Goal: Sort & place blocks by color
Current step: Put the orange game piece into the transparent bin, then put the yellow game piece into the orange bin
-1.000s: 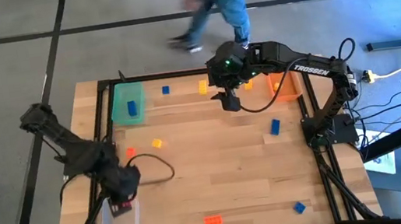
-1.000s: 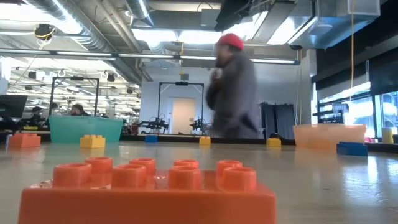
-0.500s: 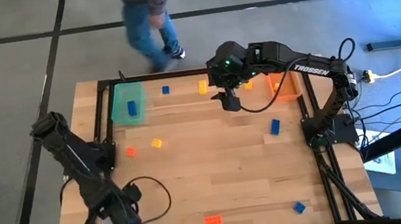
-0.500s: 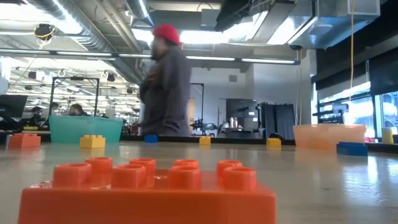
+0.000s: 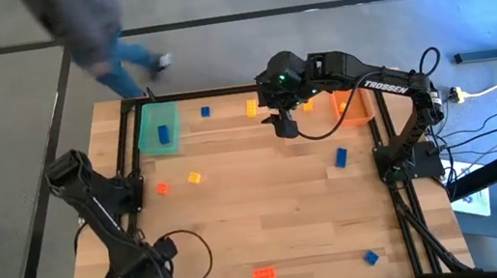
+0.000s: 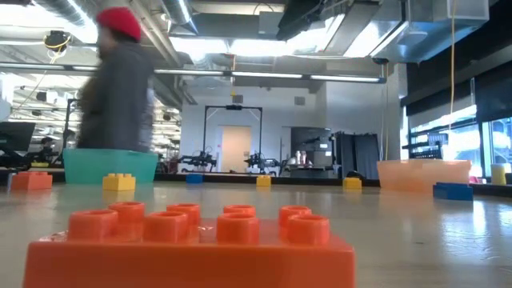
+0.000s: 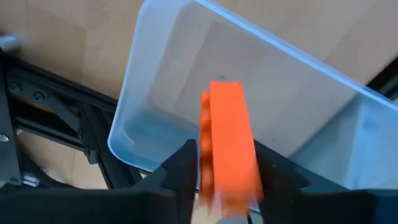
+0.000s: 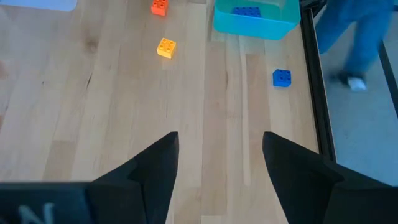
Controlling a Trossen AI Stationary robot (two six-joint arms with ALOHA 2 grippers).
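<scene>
Over the clear tray (image 7: 186, 93) the left gripper (image 7: 224, 165) has its fingers (image 7: 180, 168) against a red-orange block (image 7: 229, 134) — pinching or loosening, I cannot tell. Beyond the tray, the right gripper (image 8: 217, 155) hangs spread and empty over bare wooden table (image 5: 278, 213) — blocks scattered about, a person (image 6: 116, 88) passing behind

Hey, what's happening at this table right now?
A two-armed robot is sorting toy blocks by color. The left pincer is over the clear tray with a red-orange block between its fingers. The right pincer waits open above the far side, near the orange tray. Other blocks lie scattered.
</scene>
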